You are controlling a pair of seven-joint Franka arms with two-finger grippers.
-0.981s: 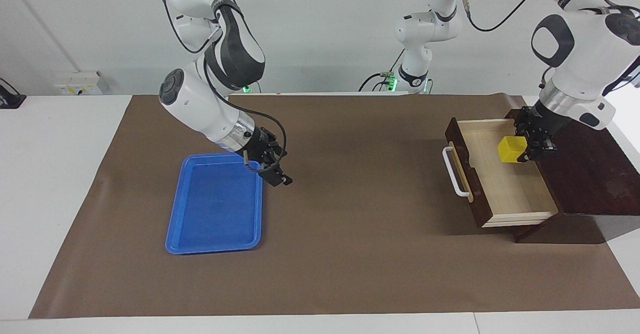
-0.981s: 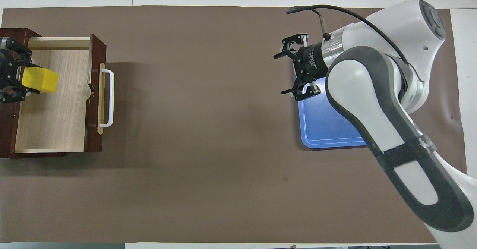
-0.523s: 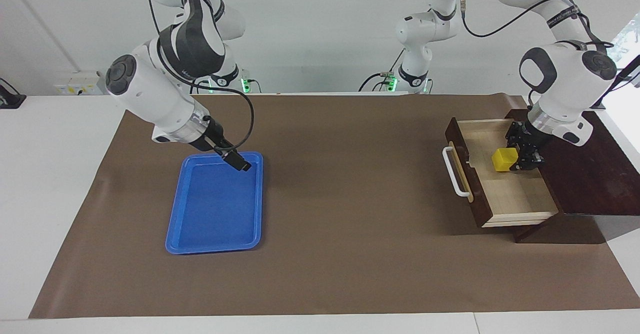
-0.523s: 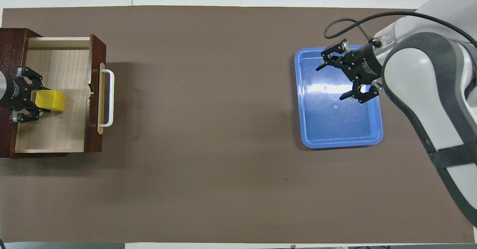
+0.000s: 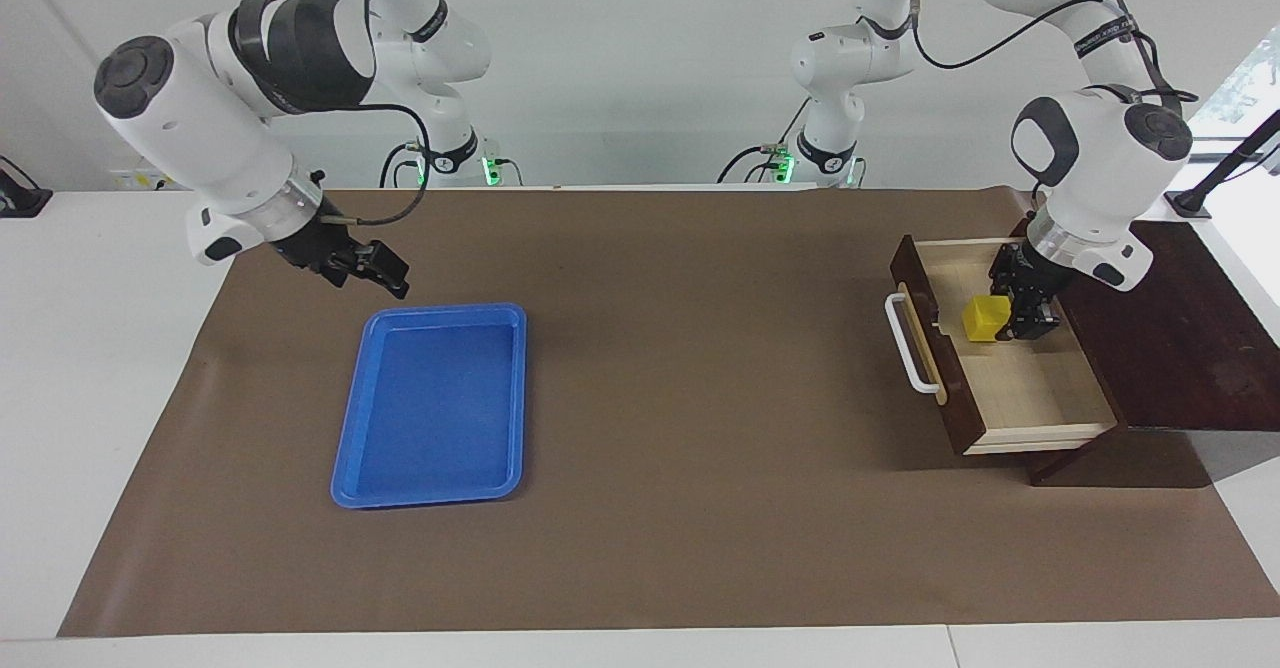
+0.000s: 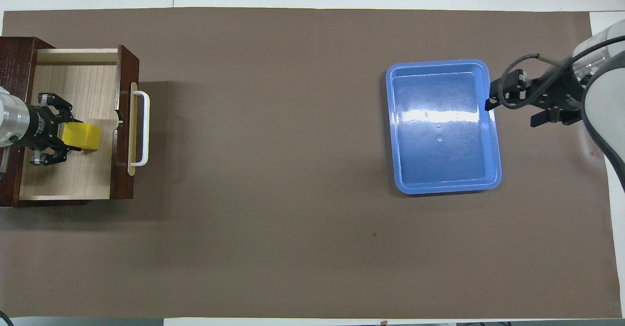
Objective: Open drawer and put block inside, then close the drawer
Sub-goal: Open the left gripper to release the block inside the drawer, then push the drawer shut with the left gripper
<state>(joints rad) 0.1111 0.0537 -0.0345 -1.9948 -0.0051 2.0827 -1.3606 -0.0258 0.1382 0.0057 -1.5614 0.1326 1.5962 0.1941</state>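
The block (image 5: 985, 317) now sits low in the open drawer (image 5: 1040, 388), close to the drawer's front panel and about midway along it, where a second ago it hung higher, above the pale floor and nearer the box. The left gripper (image 5: 1012, 316) has come down with it and its fingers still flank the cube; they seem to be just starting to loosen, so I cannot tell whether it is still gripped or already let go. Judged from this, the placing step is nearly done, and what remains is to withdraw and push the white handle (image 5: 908, 342) in. The right gripper (image 5: 385, 270), unclenched and empty, has pulled off the blue tray (image 5: 435, 403) and hangs over the brown mat (image 5: 700, 368) just past the tray's edge farthest from the drawer.
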